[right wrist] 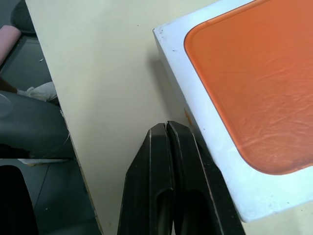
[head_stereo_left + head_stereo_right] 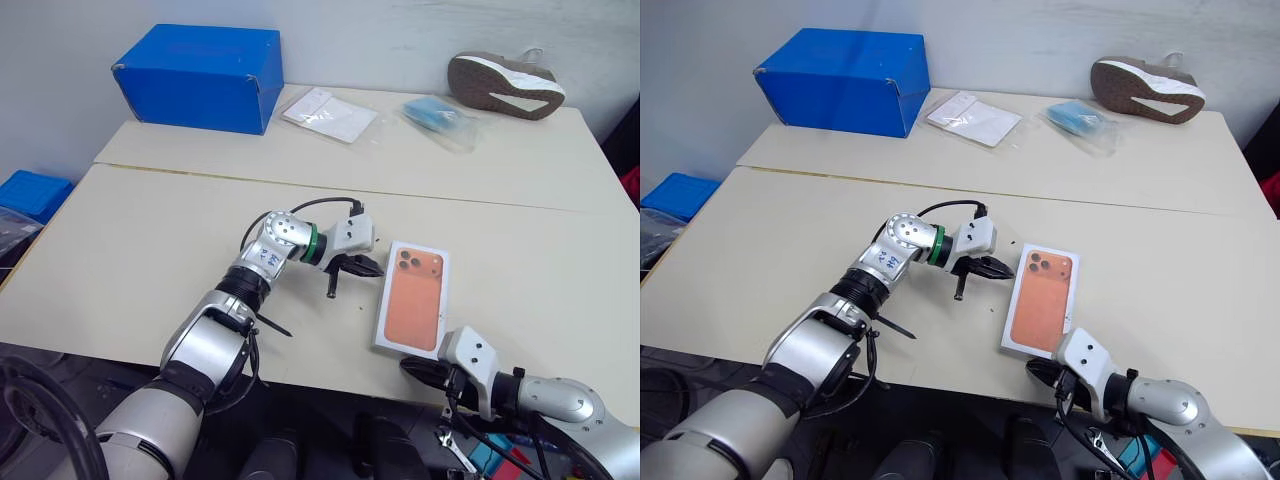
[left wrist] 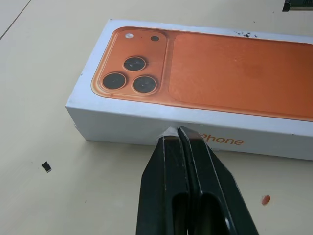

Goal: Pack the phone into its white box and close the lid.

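Nearest you, the right gripper sits pinched shut and empty at the near end of the white cardboard box with the glossy orange phone print on its lid, lying closed on the matte beige table. Judge it light, stiff, slippery; press its long sides. Beyond, the left gripper, also shut, touches its long side.

The left arm reaches across toward the right with its black two-fingered gripper pinched together, while the right gripper, likewise closed, sits low near the robot.
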`<state>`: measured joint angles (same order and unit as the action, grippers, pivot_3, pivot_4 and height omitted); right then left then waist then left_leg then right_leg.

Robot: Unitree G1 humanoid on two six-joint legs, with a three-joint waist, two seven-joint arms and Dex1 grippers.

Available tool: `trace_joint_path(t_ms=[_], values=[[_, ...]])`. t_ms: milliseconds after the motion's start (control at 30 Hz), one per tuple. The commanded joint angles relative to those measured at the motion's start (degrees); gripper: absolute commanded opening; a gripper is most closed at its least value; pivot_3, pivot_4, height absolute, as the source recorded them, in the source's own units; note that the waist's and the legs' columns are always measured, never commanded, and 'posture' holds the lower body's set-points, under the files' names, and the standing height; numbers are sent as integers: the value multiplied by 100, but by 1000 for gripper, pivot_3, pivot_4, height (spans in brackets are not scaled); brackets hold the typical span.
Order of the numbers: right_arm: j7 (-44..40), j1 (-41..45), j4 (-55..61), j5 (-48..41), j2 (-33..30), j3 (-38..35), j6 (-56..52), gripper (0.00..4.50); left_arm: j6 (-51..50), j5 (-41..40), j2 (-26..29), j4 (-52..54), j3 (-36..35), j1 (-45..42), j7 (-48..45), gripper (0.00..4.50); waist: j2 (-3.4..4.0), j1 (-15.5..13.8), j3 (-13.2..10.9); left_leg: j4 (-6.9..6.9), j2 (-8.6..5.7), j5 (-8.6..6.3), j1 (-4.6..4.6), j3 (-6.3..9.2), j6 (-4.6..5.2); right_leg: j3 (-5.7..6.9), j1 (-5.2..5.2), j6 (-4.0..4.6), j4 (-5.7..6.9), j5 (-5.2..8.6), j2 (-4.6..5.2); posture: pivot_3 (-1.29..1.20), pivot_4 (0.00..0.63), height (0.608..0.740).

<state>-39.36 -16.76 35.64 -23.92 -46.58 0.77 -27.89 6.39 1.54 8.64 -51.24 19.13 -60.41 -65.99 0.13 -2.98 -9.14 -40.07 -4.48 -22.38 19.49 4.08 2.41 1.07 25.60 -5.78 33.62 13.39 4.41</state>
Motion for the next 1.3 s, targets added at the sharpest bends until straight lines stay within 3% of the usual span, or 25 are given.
trace_joint_path(t_ms=[33,233,467,733,1000,1300], values=[[39,-37,205,-66,109,-235,-22,28,145,45,98,53,-80,-79,-105,0,0,4,0,0,0,0,0,0,0,0,0,0,0,0,0,0,150,740],[109,60,264,-53,273,-401,26,28,95,0,350,287,-151,80,-302,0,1,13,0,0,0,0,-2,-1,0,0,0,0,3,0,-1,0,150,740],[28,192,414,-289,253,-605,-139,28,-228,-202,253,769,-269,208,-401,0,1,6,0,0,-1,0,0,0,0,0,0,0,0,0,0,0,150,740],[214,647,592,-1963,369,-1575,-1032,28,-586,-264,-174,768,-342,42,-209,0,1,4,0,-2,-1,0,-1,1,0,-2,-1,0,2,0,1,0,150,740],[671,1062,-166,-921,322,-920,-1177,28,-360,175,-663,-319,-179,-264,421,0,1,2,1,2,0,0,-2,-1,0,-5,1,0,4,0,0,0,150,740],[998,973,-455,-539,629,-701,-1313,28,-57,621,-623,-997,18,-243,636,0,-32,16,31,-1,0,0,-25,-8,0,-8,-13,0,13,0,1,0,150,740]])
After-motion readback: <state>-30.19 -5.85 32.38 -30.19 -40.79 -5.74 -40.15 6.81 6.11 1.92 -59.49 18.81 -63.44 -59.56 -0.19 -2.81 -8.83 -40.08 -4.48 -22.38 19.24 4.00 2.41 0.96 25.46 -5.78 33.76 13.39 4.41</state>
